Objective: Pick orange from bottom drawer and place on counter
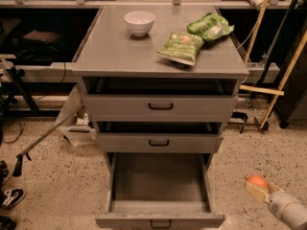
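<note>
The orange (257,181) is held in my gripper (259,188) at the lower right, over the speckled floor to the right of the cabinet. The gripper is shut on the orange. The bottom drawer (159,185) is pulled open and its tray shows nothing inside. The counter (120,47) is the grey cabinet top, well above and to the left of the gripper.
On the counter stand a white bowl (139,22) at the back left and two green crisp bags (181,47) (210,27) at the right. Wooden poles (282,75) lean at the far right. A cane (43,138) and shoes (12,198) lie at the left.
</note>
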You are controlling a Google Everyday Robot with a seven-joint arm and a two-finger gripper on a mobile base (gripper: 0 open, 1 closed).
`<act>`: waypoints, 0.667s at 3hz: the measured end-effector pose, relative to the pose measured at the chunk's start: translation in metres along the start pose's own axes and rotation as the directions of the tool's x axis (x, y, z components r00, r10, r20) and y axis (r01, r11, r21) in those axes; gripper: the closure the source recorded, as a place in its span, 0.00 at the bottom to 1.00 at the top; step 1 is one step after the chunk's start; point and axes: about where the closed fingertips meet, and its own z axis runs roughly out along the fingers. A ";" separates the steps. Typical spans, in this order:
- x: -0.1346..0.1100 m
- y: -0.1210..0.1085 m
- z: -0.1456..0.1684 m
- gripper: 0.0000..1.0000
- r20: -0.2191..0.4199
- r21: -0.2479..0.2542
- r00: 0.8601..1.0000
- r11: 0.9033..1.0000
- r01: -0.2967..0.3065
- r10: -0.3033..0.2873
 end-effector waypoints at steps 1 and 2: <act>-0.021 0.043 -0.035 1.00 0.038 -0.097 0.987 0.982 0.161 -0.158; -0.074 0.108 -0.109 1.00 0.145 -0.156 0.930 0.921 0.358 -0.337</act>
